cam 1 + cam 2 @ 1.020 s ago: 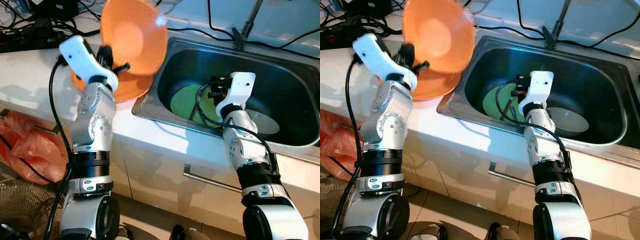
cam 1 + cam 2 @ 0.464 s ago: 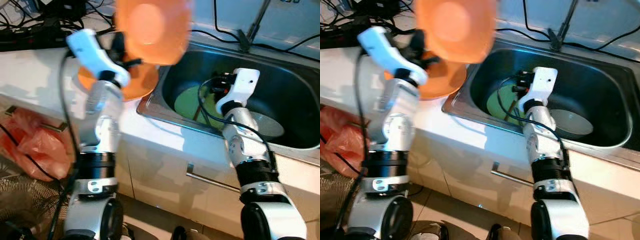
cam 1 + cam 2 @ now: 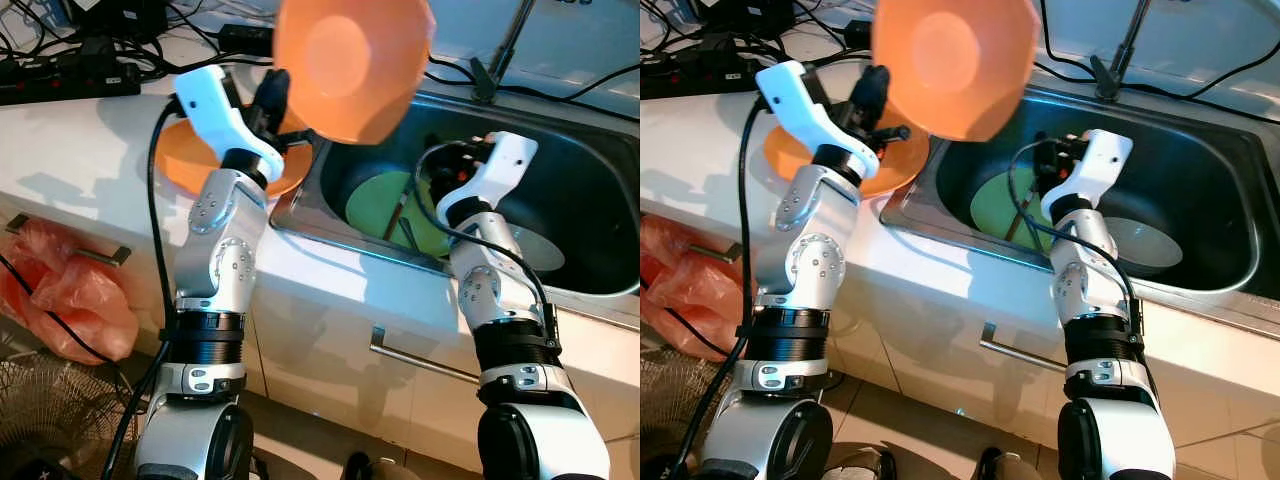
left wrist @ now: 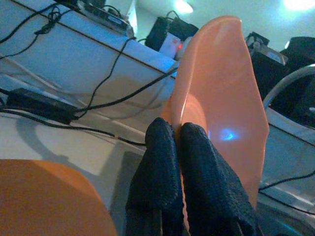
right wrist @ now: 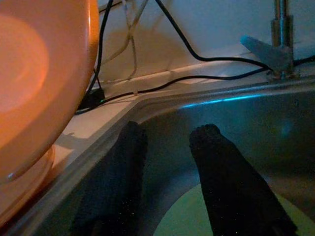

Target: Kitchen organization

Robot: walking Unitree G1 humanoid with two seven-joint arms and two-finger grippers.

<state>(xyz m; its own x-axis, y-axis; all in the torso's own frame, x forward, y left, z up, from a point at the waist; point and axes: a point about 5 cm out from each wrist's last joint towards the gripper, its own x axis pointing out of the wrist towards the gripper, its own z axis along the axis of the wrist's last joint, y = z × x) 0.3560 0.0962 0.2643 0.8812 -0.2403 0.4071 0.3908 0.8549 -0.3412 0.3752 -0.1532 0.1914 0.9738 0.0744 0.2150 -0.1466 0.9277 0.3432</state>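
1 orange bowl [image 3: 352, 65], held tilted above the sink [image 3: 590, 150] edge, rim pinched by the left claw [image 4: 178, 147]; judged light, stiff plastic, slippery (best gripped at the rim); right claw [image 5: 170, 147] spread, empty, over a green plate [image 3: 385, 205].

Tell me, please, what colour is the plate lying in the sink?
The plate in the sink is light green, clearest in the right eye view.
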